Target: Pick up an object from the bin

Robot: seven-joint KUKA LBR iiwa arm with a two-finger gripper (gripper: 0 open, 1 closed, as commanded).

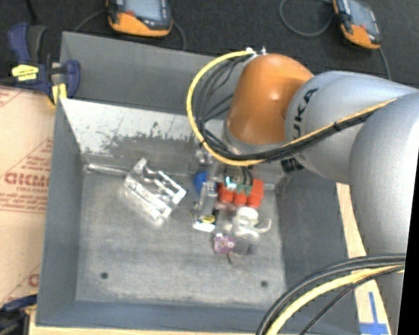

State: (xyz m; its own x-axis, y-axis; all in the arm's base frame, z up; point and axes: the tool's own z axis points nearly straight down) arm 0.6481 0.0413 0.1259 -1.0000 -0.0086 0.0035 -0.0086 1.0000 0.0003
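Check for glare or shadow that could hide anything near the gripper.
Camera view: highlights on the clear ridged plastic tray wash out its outline; the far wall of the grey metal bin shows bright streaks; the arm's shadow dims the floor around the red plastic blocks beside the gripper.

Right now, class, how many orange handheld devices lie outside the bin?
2. The left device lies above the bin's far rim; the right device lies at the picture's top, past the arm. The arm might hide others.
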